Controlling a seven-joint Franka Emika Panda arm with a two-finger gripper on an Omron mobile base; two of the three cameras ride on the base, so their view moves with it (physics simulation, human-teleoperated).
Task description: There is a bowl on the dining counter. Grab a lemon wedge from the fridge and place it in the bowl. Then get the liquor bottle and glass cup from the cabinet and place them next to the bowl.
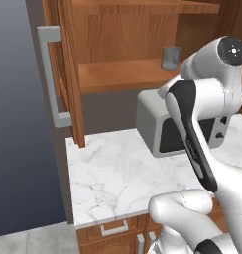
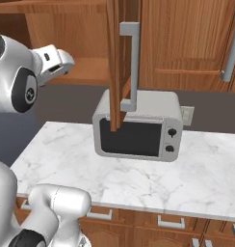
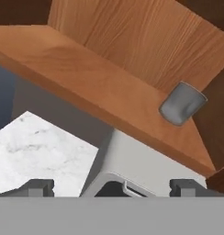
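Up on the lower shelf of the open brown wooden cabinet stands a small grey glass cup, near the shelf's right end and close to the cabinet's back wall. From the hand view the same cup appears tilted, because the camera is rolled, and it sits alone on the wooden shelf with bare board around it. The gripper is spread wide with nothing between its jaws; its two dark fingertips rise at the bottom of the hand view, well short of the cup and not touching it. In the left base view the white arm with dark joints reaches up in front of the shelf, partly covering a grey boxy microwave with a dark door. That microwave rests on a white grey-veined marble counter directly under the cabinet. One cabinet door hangs open, edge-on to the left base camera, carrying a long grey bar handle. Below the counter edge run brown wooden drawers with small grey pulls.
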